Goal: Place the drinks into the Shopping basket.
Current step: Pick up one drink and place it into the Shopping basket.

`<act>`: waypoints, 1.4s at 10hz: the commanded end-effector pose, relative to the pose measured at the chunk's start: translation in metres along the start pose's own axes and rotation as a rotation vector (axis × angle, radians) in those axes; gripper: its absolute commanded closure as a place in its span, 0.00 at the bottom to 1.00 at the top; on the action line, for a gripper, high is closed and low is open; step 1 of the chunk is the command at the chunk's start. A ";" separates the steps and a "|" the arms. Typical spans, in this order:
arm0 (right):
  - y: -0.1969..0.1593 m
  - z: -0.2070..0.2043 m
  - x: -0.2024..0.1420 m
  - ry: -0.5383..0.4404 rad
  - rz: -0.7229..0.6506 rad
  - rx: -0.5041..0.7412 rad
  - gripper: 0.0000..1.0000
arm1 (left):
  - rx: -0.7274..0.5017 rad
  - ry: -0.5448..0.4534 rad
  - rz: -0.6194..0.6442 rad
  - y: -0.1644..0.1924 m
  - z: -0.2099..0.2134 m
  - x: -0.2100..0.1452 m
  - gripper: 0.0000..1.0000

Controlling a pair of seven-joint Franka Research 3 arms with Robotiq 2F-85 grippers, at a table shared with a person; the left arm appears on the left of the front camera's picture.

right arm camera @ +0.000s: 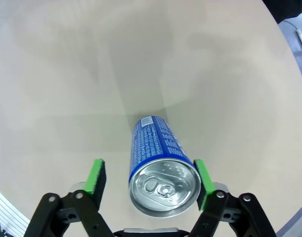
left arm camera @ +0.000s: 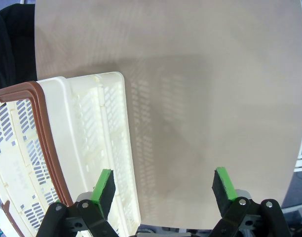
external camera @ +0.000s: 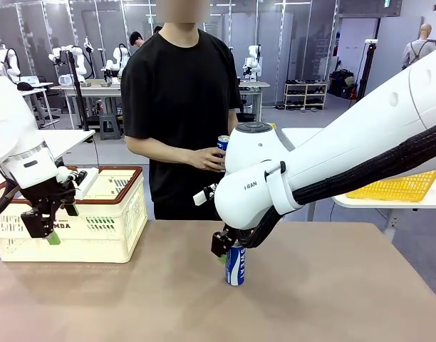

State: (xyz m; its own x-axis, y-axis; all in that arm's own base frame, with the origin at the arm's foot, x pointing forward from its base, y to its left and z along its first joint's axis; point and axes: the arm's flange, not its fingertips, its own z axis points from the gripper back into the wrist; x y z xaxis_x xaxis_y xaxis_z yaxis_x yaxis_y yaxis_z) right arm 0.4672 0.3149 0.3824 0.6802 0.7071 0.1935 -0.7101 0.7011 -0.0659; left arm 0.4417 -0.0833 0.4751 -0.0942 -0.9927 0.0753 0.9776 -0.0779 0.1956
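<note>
Jaws of the right gripper (right arm camera: pixel 148 170) stand apart on either side of a blue and white drink can (right arm camera: pixel 158 148). One green pad sits right at the can's rim and the other is clear of it with table showing in the gap, so the gripper is open, not clamping. The can stands upright on the tan table (external camera: pixel 332 285), near the middle, its silver top and pull tab facing the right wrist camera. Its blue side carries fine white print, too small to read. In the front view, white lettering runs down its blue face, and I cannot read it for sure. The white arm above it shows the letters "RAN".

The left gripper (left arm camera: pixel 164 190) is wide open and holds nothing. It hangs over the table just beside the Shopping basket (external camera: pixel 111 221), a cream slotted crate with a reddish-brown rim; "MDA" shows on the crate's front wall.

Across the table, a person in a black shirt holds a second blue can (external camera: pixel 223 144) in one hand (external camera: pixel 207 158). A yellow mesh basket (external camera: pixel 400 187) lies on another table to the right.
</note>
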 end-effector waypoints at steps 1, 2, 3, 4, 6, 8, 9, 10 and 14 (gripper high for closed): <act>-0.002 0.007 0.001 0.012 0.024 -0.005 0.00 | 0.004 0.010 0.003 0.001 0.001 0.000 0.00; -0.003 0.012 -0.001 0.018 0.020 -0.018 0.00 | 0.004 0.010 0.003 0.001 0.001 0.000 0.00; -0.004 0.018 -0.004 0.037 0.028 -0.019 0.00 | 0.004 0.010 0.003 0.001 0.001 0.000 0.00; -0.007 0.023 -0.007 0.053 0.042 -0.044 0.00 | 0.004 0.010 0.003 0.001 0.001 0.000 0.00; -0.014 0.039 -0.018 0.078 0.073 -0.089 0.00 | 0.004 0.010 0.003 0.001 0.001 0.000 0.00; -0.025 0.063 -0.043 0.118 0.053 -0.132 0.00 | 0.004 0.010 0.003 0.001 0.001 0.000 0.00; -0.040 0.080 -0.065 0.124 0.023 -0.123 0.00 | 0.004 0.010 0.003 0.001 0.001 0.000 0.00; -0.057 0.098 -0.087 0.104 -0.004 -0.128 0.00 | 0.004 0.010 0.003 0.001 0.001 0.000 0.00; -0.133 0.150 -0.198 0.095 -0.054 -0.100 0.00 | 0.004 0.010 0.003 0.001 0.001 0.000 0.00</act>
State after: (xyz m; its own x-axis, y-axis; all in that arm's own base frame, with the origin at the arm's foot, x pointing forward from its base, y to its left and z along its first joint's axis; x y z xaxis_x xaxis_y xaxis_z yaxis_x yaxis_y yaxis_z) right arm 0.4088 0.0883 0.5028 0.7406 0.6641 0.1020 -0.6410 0.7439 -0.1891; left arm 0.4419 -0.0829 0.4752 -0.0933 -0.9928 0.0757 0.9776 -0.0770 0.1957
